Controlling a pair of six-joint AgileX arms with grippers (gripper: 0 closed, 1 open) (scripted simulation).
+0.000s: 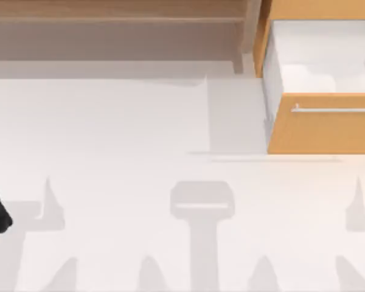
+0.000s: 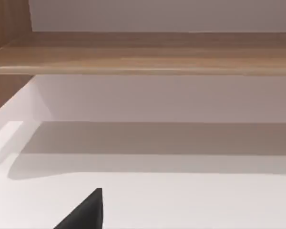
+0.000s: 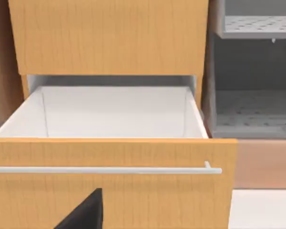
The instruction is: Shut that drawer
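On the white counter (image 1: 121,134), the drawer (image 1: 325,131) stands open; the right gripper (image 3: 83,214), jaws' state unclear, should push squarely on its front.

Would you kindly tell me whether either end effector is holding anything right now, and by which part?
Nothing is held: the open drawer has its handle untouched.

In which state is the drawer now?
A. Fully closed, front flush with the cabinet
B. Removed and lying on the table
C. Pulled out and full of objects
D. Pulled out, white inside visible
D: the drawer stands pulled out from its cabinet, and its white inner walls and bottom show behind the front, with nothing inside.
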